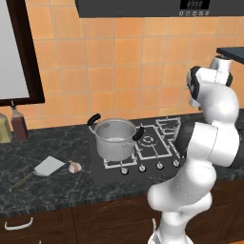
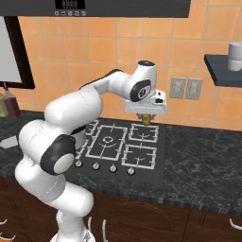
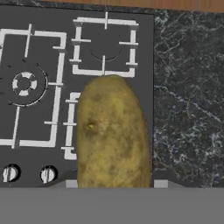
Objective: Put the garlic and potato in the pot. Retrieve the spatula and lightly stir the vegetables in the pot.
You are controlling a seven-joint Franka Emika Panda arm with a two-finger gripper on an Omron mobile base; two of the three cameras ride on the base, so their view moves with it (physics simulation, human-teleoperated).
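Note:
My gripper hangs above the front right burner of the stove, shut on a yellowish-brown potato that hides the fingertips in the hand view. The potato peeks out under the hand in the right base view. The steel pot with black handles stands on the stove's left front burner, well left of the gripper. On the counter left of the pot lies the pinkish-white garlic. Right beside the garlic rests the spatula, its grey blade towards the bulb.
The black stove has white grates and a row of knobs along its front. Two bottles stand at the back left of the counter. A shelf with a grey cup juts out at the right, beside wall outlets.

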